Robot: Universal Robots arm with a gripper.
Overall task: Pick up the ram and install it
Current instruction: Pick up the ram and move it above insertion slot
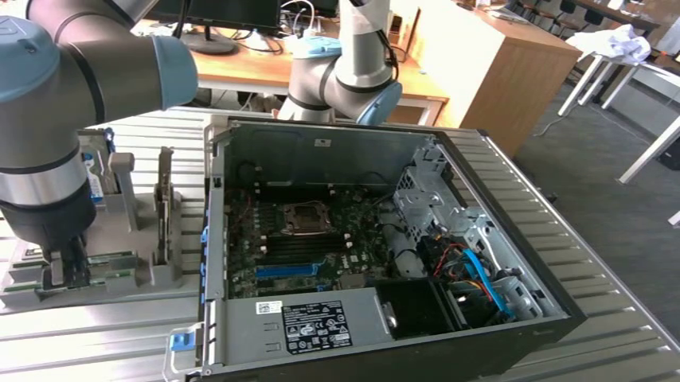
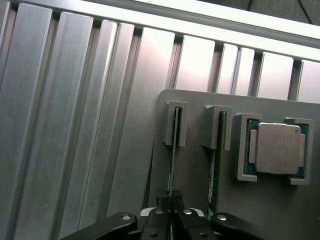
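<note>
Fingers (image 2: 159,222) clamped on the ram (image 2: 172,160) in its grey holder (image 2: 192,170).
The ram stands on edge in a holder slot on the ribbed metal desk (image 2: 75,125), pinched between the closed fingers. A second stick (image 2: 215,160) sits in the next slot, with a silver processor (image 2: 277,149) beyond it. The open computer case (image 1: 318,151) lies to the exterior view's right of the holder.

Arm (image 1: 43,159) upright over the grey holder (image 2: 195,175), wrist pointing straight down, gripper (image 2: 170,205) pinched narrow on the ram (image 2: 173,165)
</note>
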